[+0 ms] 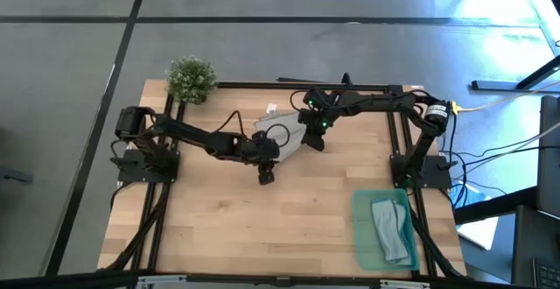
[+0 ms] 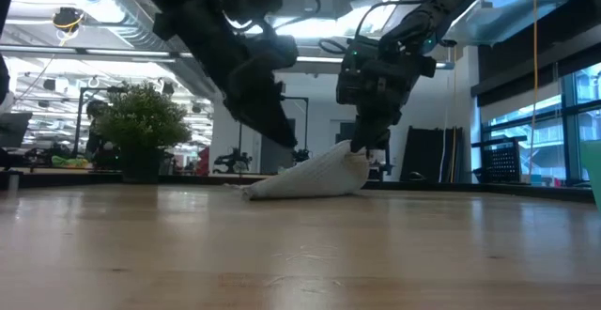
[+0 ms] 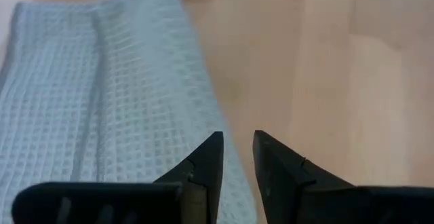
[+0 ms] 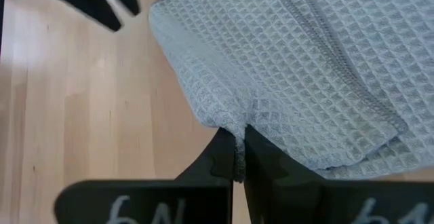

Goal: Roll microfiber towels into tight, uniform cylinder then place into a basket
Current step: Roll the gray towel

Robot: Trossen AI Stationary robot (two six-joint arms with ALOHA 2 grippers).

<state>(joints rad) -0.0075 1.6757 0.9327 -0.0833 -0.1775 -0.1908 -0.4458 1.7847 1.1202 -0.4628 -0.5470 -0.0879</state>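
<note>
The light grey towel point(image 1: 278, 138) lies bunched on the far middle of the table; it also shows in the low view point(image 2: 310, 178). My right gripper point(image 4: 239, 142) is shut on its right end point(image 1: 315, 142). My left gripper point(image 3: 238, 149) stands at the towel's near edge point(image 1: 265, 177) with a narrow gap between its fingers; one fingertip is over the towel's border point(image 3: 203, 136), the other over bare wood. The pale blue towel point(image 1: 392, 229) lies rolled in the green basket point(image 1: 357, 228) at the near right. My right gripper pinches a puckered fold at the grey towel's edge point(image 4: 234, 119) between its two fingers, coming from above. In the low view that end point(image 2: 355, 158) is raised a little, and the rest of the towel slopes down and lies on the table.
A small green plant point(image 1: 191, 79) stands at the far left corner. Bare wood lies across the near middle and left of the table point(image 1: 227, 228). The black frame rails point(image 1: 394, 140) run along the table's sides.
</note>
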